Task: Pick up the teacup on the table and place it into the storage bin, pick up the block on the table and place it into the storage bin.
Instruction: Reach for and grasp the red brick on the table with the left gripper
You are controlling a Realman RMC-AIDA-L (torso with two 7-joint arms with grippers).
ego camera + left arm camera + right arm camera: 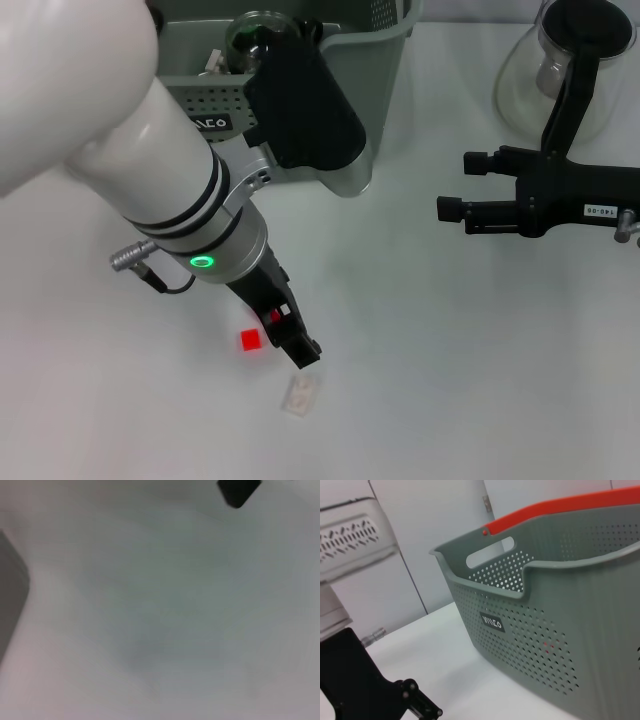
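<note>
Progress: bin far left, something glassy already inside, perhaps the teacup; red block on near tabletop beside lowered left gripper, jaws' state indiscernible; right gripper idle, jaws apart, empty.

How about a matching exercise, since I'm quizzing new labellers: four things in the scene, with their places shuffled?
Things:
1. storage bin
2. block
3. glass pot
4. right gripper

Places:
A. far right corner of the table
B. on the table's near part, just beside the left gripper
C. far side of the table, partly behind the left arm
D. on the right, nearer than the pot, pointing toward the middle

Pairs: 1-C, 2-B, 3-A, 4-D
</note>
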